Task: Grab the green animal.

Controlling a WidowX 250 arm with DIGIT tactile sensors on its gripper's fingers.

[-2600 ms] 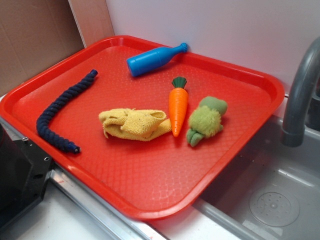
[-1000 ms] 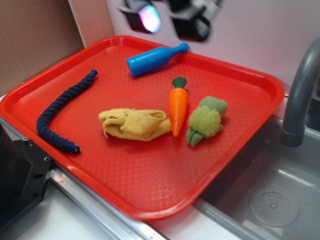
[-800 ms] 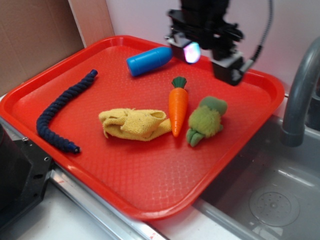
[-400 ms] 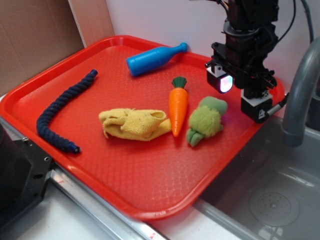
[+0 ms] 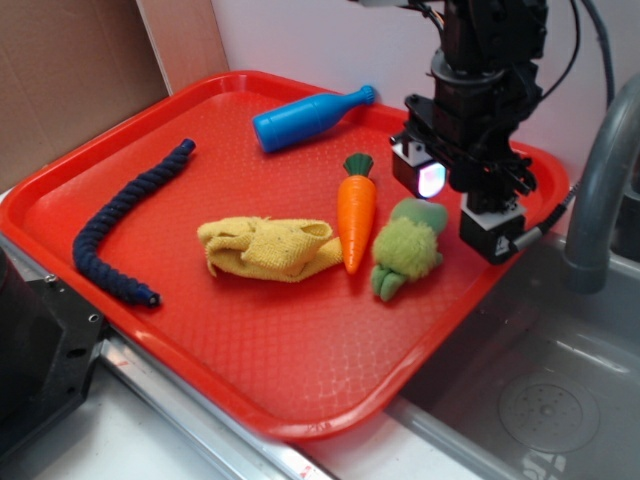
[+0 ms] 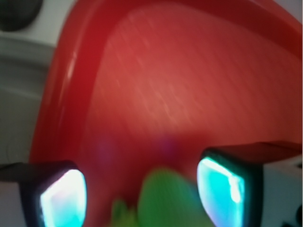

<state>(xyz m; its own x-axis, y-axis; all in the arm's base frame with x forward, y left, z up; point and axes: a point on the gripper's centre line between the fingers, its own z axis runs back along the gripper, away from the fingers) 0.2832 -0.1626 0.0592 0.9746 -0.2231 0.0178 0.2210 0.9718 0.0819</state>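
The gripper hangs over the right part of the red tray, its two fingers spread wide apart and holding nothing. One glowing fingertip sits just above the head end of the green animal; the other finger reaches toward the tray's right rim. The exterior view does not settle whether anything touches the toy. The wrist view, blurred, shows what the exterior cannot: the two lit pads stand at lower left and lower right of the frame, with the green animal rising in the gap between them at the bottom edge, and bare tray beyond.

Only the exterior view shows the rest. The green animal lies right of centre, just beside an orange carrot. A crumpled yellow cloth lies left of the carrot, its edge at the carrot's tip. A blue bottle rests near the top rim, and a dark blue rope curves along the left side. A grey faucet stands at the right edge over a sink.

No writing or label can be read in either view.
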